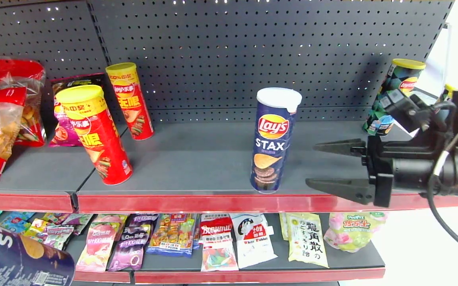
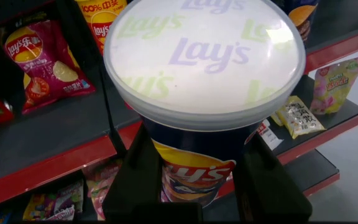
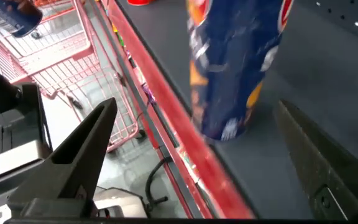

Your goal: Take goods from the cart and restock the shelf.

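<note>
- The right pincer [image 1: 310,165] is wide open and empty, just beside the blue can [image 1: 272,143], which stands upright at the shelf's [image 1: 213,202] front edge, label outward for display.
- The left pincer [image 2: 207,186] grips a second can [image 2: 204,56] by its body, probably next to be stocked.

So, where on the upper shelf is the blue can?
Head view: the blue can stands upright at the front edge of the upper shelf, right of centre, between the nearer red can and the open right gripper.

Black right claw [image 1: 310,165], tapered pointed fingers [image 1: 340,147], black cable [image 1: 457,239].
</note>
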Robot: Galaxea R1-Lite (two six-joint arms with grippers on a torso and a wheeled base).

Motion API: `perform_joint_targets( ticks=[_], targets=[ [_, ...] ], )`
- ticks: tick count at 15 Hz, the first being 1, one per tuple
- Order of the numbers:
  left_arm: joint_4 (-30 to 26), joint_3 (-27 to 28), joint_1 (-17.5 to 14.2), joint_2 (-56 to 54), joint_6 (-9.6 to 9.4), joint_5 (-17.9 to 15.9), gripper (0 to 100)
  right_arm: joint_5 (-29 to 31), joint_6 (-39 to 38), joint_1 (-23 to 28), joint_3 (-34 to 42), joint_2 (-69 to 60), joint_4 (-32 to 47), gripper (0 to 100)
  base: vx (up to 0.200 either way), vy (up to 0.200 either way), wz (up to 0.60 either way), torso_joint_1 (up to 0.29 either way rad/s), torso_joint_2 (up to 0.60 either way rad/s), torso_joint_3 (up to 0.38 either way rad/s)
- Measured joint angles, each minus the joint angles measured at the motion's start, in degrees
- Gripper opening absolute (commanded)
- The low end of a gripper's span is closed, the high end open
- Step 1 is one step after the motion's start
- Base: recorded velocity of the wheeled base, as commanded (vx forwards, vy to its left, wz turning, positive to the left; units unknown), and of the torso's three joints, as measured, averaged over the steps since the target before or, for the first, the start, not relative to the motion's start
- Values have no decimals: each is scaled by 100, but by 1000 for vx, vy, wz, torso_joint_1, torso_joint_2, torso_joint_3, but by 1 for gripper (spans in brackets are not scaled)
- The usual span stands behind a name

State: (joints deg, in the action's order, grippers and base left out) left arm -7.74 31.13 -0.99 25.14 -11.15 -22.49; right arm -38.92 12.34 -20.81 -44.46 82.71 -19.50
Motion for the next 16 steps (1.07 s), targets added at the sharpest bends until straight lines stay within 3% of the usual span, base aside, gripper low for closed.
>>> perform_joint_targets(
  ticks=[5,10,13,16],
  targets=[
    [11,84,11,243,-4,-134,0,767,-185,9,1152,-1684,40,100,0,0,0,0,0,0],
    [13,422,13,777,-11,-321,0,3327,-1089,351,2898,-4391,177,100,0,0,0,0,0,0],
    [20,511,28,1063,-20,-400,0,4735,-1234,668,3539,-5791,1201,100,0,0,0,0,0,0],
    [22,621,48,1328,-20,-482,0,5222,-1234,1009,3832,-6985,2171,100,0,0,0,0,0,0]
  ],
)
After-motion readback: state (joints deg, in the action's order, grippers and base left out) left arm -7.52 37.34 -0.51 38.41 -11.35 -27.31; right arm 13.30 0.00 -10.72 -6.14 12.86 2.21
